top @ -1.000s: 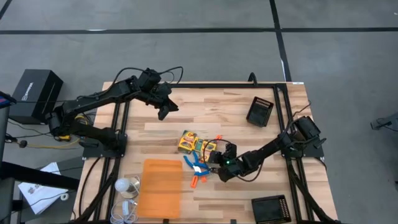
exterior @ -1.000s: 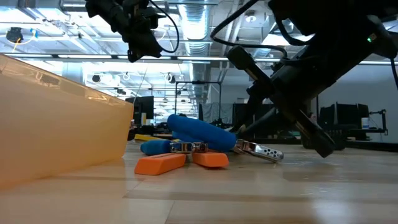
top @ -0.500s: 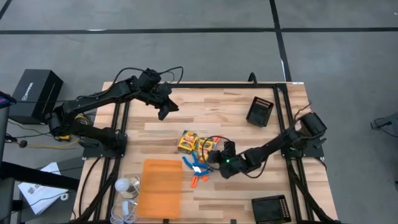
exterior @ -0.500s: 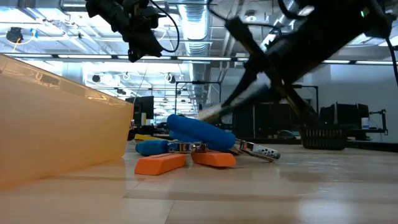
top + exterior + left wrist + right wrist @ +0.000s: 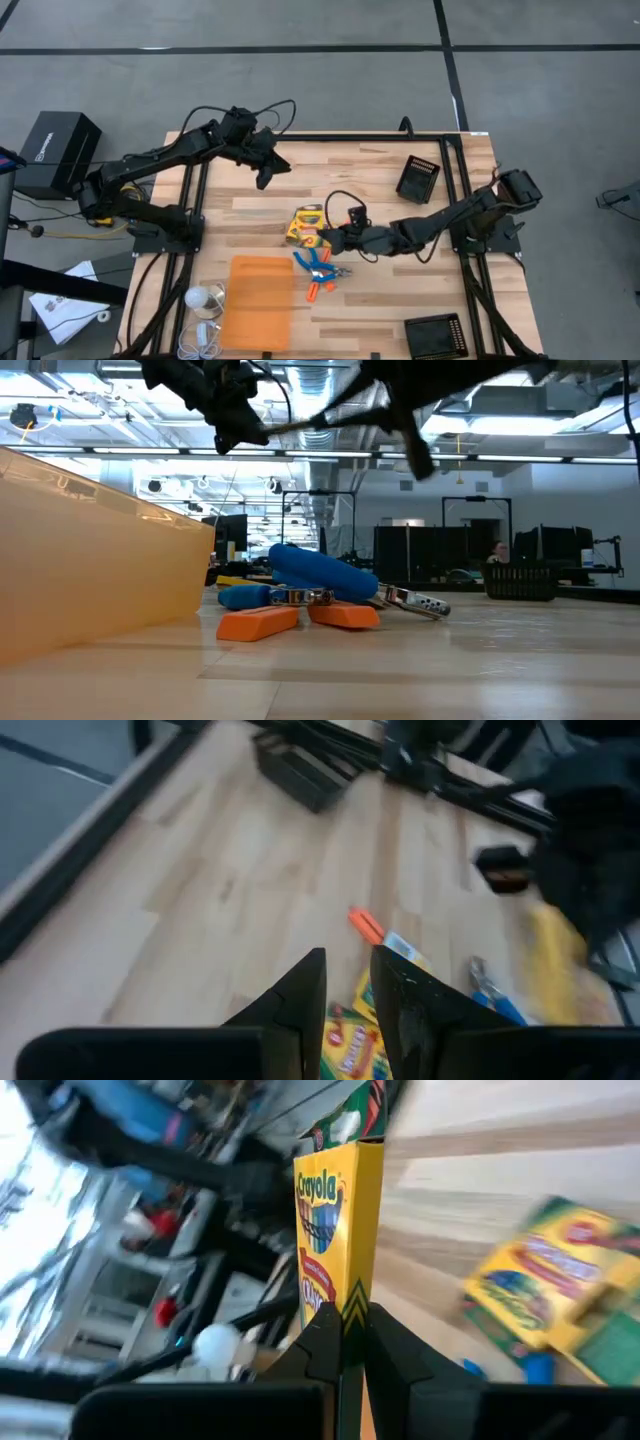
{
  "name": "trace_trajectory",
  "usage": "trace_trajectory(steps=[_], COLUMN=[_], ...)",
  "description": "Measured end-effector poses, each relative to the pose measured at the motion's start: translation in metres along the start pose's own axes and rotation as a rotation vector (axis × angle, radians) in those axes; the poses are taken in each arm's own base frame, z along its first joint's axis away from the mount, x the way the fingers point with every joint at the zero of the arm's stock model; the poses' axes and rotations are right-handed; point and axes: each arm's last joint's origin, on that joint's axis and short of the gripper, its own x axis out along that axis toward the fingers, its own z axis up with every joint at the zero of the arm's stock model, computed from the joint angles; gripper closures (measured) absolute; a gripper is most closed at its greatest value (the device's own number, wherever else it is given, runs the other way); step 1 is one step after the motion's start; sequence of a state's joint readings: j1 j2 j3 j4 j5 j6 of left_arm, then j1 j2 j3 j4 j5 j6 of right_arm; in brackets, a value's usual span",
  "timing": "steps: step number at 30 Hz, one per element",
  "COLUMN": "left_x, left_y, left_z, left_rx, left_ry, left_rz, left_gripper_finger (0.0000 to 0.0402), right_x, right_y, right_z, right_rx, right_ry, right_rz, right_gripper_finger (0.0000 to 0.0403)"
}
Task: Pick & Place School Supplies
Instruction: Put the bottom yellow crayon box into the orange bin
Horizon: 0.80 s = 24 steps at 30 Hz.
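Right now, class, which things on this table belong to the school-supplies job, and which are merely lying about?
Belongs: held crayon box, in the shut right tool; loose crayon box; blue-handled pliers; orange sticks; large orange container.
Lying about: black trays; white bulb.
The left tool hangs open above the table, holding nothing.

Right arm stretched low from the right edge of the high view toward centre frame, wrist level, right end effector just right of centre. Fingers pinched on a crayon box, box standing up between them. Left arm reaches from the left side, elbow bent, left end effector raised in the upper-left quarter, pointing down-right. Its fingers narrowly parted, nothing between them.
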<state>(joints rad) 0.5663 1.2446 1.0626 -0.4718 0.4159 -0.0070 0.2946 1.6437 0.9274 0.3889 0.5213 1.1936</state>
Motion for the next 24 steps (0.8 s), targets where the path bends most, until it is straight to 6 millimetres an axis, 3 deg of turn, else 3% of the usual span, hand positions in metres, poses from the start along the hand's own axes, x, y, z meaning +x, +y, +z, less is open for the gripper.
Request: trace_trajectory(steps=[5,10,14,24], left_x=[-0.014,-0.026,-0.03,-0.03], left_y=[0.03,0.051,0.057,0.057], left_z=[0.0,-0.001,-0.002,-0.001], left_rx=[-0.072,-0.121,-0.132,-0.125], left_ry=[-0.034,-0.064,-0.076,-0.084], left_rz=[0.1,0.135,0.138,0.137], left_gripper_finger=[0.0324,0.0324,0.0324,0.0324], right_x=[0.014,0.041,0.068,0.113], right_y=[0.014,0.021,0.031,0.023], right_z=[0.011,0.008,0.001,-0.015], right_rx=[-0.093,-0.167,-0.205,-0.238], right_ry=[0.1,0.219,0.316,0.542], right_rz=[0.07,0.124,0.202,0.312], right_gripper_finger=[0.0388,0.0388,0.0388,0.0388])
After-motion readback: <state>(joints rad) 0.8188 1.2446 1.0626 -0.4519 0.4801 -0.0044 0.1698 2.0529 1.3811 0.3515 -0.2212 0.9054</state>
